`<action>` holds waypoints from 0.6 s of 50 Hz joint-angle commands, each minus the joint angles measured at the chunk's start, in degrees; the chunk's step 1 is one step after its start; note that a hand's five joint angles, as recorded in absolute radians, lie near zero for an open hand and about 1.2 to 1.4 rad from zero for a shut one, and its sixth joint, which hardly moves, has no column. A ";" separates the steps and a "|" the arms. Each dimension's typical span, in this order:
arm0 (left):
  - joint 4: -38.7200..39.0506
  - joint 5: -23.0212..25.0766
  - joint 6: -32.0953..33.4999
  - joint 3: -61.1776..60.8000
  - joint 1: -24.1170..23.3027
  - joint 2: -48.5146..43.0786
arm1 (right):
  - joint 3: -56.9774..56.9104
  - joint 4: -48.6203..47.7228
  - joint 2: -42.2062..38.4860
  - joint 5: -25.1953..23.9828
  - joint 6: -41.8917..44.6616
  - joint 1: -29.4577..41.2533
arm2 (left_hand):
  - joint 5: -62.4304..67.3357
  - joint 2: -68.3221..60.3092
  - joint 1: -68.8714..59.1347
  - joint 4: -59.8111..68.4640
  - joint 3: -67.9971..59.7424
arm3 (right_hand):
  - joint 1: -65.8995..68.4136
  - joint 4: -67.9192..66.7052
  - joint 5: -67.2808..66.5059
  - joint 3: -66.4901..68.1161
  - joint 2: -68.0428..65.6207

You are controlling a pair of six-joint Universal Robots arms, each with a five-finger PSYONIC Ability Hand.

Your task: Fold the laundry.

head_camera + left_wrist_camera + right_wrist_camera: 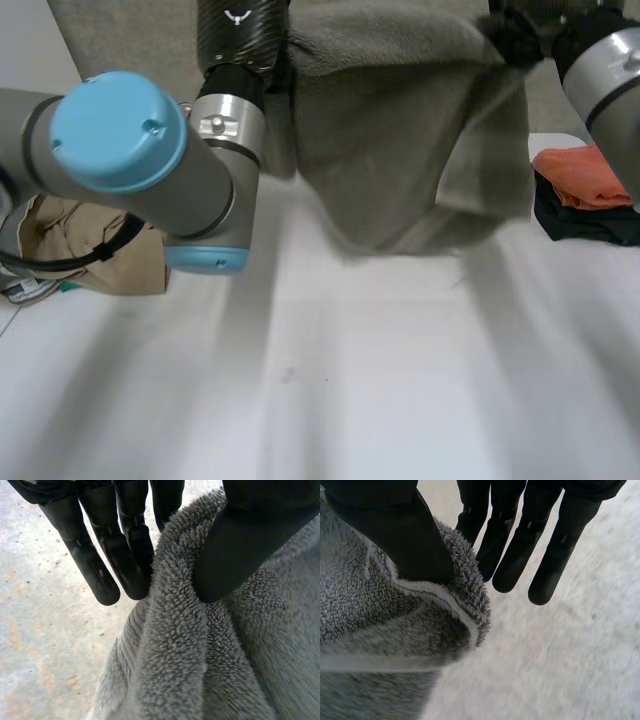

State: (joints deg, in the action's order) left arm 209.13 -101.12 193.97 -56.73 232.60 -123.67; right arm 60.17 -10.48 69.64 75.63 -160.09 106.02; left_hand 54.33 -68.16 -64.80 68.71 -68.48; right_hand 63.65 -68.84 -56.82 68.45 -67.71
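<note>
Grey towel (400, 140) is cut off along its upper edge in the head view, and its left side is hidden behind the left arm (130, 150), whose blue cap is at the upper left. The towel's lower part is blurred, so whether its bottom fold touches the white table (350, 400) cannot be told. It hangs in the air between the two arms over the far middle of the table, sagging into a rounded pouch with a fold down its right side. Up close it is thick looped terry with a flat, paler hem. The left hand (250, 540) pinches a bunched edge of it, the thumb pressing the pile against straight fingers (125, 560). The right hand (395, 535) clamps a hemmed corner the same way, thumb on top and fingers (515, 560) straight behind it. Beside the right arm (610, 80), an orange cloth (585, 175) lies on a black cloth (590, 225) at the table's right edge. A beige garment (90, 255) lies at the left edge, partly covered by the left arm.
</note>
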 commanded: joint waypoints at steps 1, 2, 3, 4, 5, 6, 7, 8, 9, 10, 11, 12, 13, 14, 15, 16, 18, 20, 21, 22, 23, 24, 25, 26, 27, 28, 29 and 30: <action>2.68 -1.27 2.56 -19.62 0.40 4.49 | 7.94 -5.16 -0.73 -3.02 -3.13 1.82 | 15.67 -11.84 -15.20 11.29 -11.52 | 16.35 -11.16 -13.18 11.55 -12.29; 3.47 -1.53 2.56 -23.82 0.22 4.06 | 10.47 -4.64 -2.12 -3.90 -2.17 2.17 | 15.67 -11.84 -15.20 11.29 -11.52 | 16.35 -11.16 -13.18 11.55 -12.29; 3.83 -1.62 2.56 -25.86 0.05 3.62 | 11.72 -4.37 -2.92 -4.34 -1.63 2.26 | 15.67 -11.84 -15.20 11.29 -11.52 | 16.35 -11.16 -13.18 11.55 -12.29; 4.00 -1.71 2.56 -27.62 -0.13 3.18 | 13.03 -4.02 -3.71 -4.52 -1.02 2.26 | 15.67 -11.84 -15.20 11.29 -11.52 | 16.35 -11.16 -13.18 11.55 -12.29; 4.18 -1.80 2.64 -29.29 -0.39 2.48 | 14.27 -3.67 -4.68 -4.61 -0.32 2.35 | 14.52 -10.69 -14.05 10.14 -10.37 | 16.35 -11.16 -13.18 11.55 -12.29; 4.09 -2.41 2.65 -32.18 -0.83 1.42 | 16.37 -2.80 -6.77 -4.44 1.34 2.53 | 11.35 -7.52 -10.88 6.97 -7.19 | 16.35 -11.16 -13.18 11.55 -12.29; 3.83 -2.94 2.65 -33.34 -1.01 1.07 | 17.26 -2.35 -8.01 -4.26 2.23 2.61 | 9.65 -5.82 -9.18 5.27 -5.50 | 16.35 -11.16 -13.18 11.55 -12.29; 3.31 -3.55 2.56 -34.40 -1.27 0.80 | 18.14 -1.91 -9.16 -4.00 3.20 2.79 | 7.47 -3.64 -7.00 3.09 -3.31 | 16.35 -11.16 -13.18 11.55 -12.29; 2.61 -4.25 2.47 -35.45 -1.53 0.89 | 19.36 -0.69 -11.34 -3.13 5.38 2.97 | 5.28 -1.45 -4.81 0.90 -1.13 | 16.35 -11.16 -13.18 11.55 -12.29; 0.51 -5.74 2.47 -37.03 -2.06 1.50 | 19.72 -0.07 -12.32 -2.59 6.53 3.14 | -0.40 4.23 0.87 -4.78 4.56 | 16.35 -11.16 -13.18 11.55 -12.29; -0.82 -6.28 2.47 -37.74 -2.32 2.02 | 20.08 0.63 -13.20 -1.89 7.76 3.23 | -3.29 7.12 3.76 -7.67 7.44 | 16.35 -11.16 -13.18 11.55 -12.29; -2.22 -6.89 2.56 -38.18 -2.59 2.64 | 20.25 1.34 -13.99 -1.19 8.82 3.40 | -5.82 9.65 6.29 -10.19 9.97 | 16.35 -11.16 -13.18 11.55 -12.29; -5.37 -7.68 2.73 -38.71 -3.02 3.95 | 20.78 2.48 -15.31 0.38 10.83 3.58 | -11.00 14.83 11.47 -15.38 15.16 | 16.35 -11.16 -13.18 11.55 -12.29; -7.14 -8.21 2.73 -38.72 -3.20 4.66 | 20.87 2.83 -15.75 1.01 11.46 3.58 | -14.05 17.88 14.52 -18.43 18.21 | 16.35 -11.16 -13.18 11.55 -12.29; -8.98 -8.39 2.65 -38.80 -3.38 5.54 | 21.04 3.19 -16.02 1.71 12.08 3.50 | -16.91 20.74 17.38 -21.29 21.07 | 16.35 -11.16 -13.18 11.55 -12.29; -12.74 -8.57 2.30 -38.72 -3.47 7.29 | 21.48 3.45 -16.28 2.59 13.47 3.58 | -23.60 27.43 24.07 -27.98 27.76 | 16.35 -11.16 -13.18 11.55 -12.29; -16.63 -8.31 2.12 -38.19 -3.38 9.31 | 21.75 3.89 -16.11 2.95 14.54 3.76 | -31.88 35.71 32.35 -36.26 36.03 | 16.35 -11.16 -13.18 11.55 -12.29; -21.99 -7.08 2.12 -36.26 -2.94 11.95 | 22.36 3.81 -15.50 3.04 15.33 4.02 | -43.16 46.99 43.63 -47.54 47.31 | 16.35 -11.16 -13.18 11.55 -12.29; -23.58 -6.55 2.03 -35.38 -2.68 12.66 | 22.71 3.63 -15.06 3.04 15.42 4.11 | -44.85 48.68 45.32 -49.23 49.00 | 16.35 -11.16 -13.18 11.55 -12.29; -25.07 -5.85 2.03 -34.42 -2.24 13.19 | 23.06 3.63 -14.45 3.04 15.34 4.28 | -46.20 50.03 46.67 -50.58 50.35 | 16.35 -11.16 -13.18 11.55 -12.29; -27.78 -3.93 2.03 -32.23 -1.11 13.80 | 23.68 3.54 -13.14 2.95 15.33 4.46 | -48.88 52.71 49.35 -53.26 53.03 | 16.35 -11.16 -13.18 11.55 -12.29; -29.03 -2.69 2.12 -30.99 -0.49 13.81 | 23.94 3.45 -12.34 2.86 15.33 4.55 | -49.74 53.57 50.21 -54.11 53.89 | 16.35 -11.16 -13.18 11.55 -12.29; -30.09 -1.29 2.29 -29.59 0.13 13.72 | 24.38 3.37 -11.72 2.86 15.25 4.64 | -50.08 53.91 50.55 -54.46 54.23 | 16.35 -11.16 -13.18 11.55 -12.29; -32.53 1.77 2.38 -26.53 1.44 13.28 | 24.99 3.10 -10.93 2.60 15.07 4.81 | -50.08 53.91 50.55 -54.46 54.24 | 16.35 -11.16 -13.18 11.55 -12.29; -33.77 3.63 2.47 -24.93 2.06 12.76 | 25.35 3.02 -10.49 2.42 15.07 4.90 | -50.08 53.91 50.55 -54.46 54.24 | 16.35 -11.16 -13.18 11.55 -12.29; -34.66 4.78 2.64 -23.35 2.50 12.06 | 25.70 2.84 -10.14 2.33 15.07 5.07 | -50.08 53.91 50.55 -54.46 54.24 | 16.35 -11.16 -13.18 11.55 -12.29; -36.67 7.40 3.08 -20.20 3.38 9.87 | 26.23 2.58 -9.79 2.16 15.24 5.51 | -49.58 53.41 50.05 -53.96 53.74 | 16.35 -11.16 -13.18 11.55 -12.29; -37.64 8.56 3.43 -18.43 3.73 8.63 | 26.49 2.40 -9.61 2.16 15.33 5.60 | -48.58 52.41 49.05 -52.96 52.73 | 16.35 -11.16 -13.18 11.55 -12.29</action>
State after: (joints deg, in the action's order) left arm 179.52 -102.83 196.21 -86.87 232.32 -110.46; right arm 84.39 -6.95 56.95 78.62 -144.52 110.61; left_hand 4.50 -15.34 -15.35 15.26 -15.69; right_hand 63.65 -68.84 -57.57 68.46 -67.71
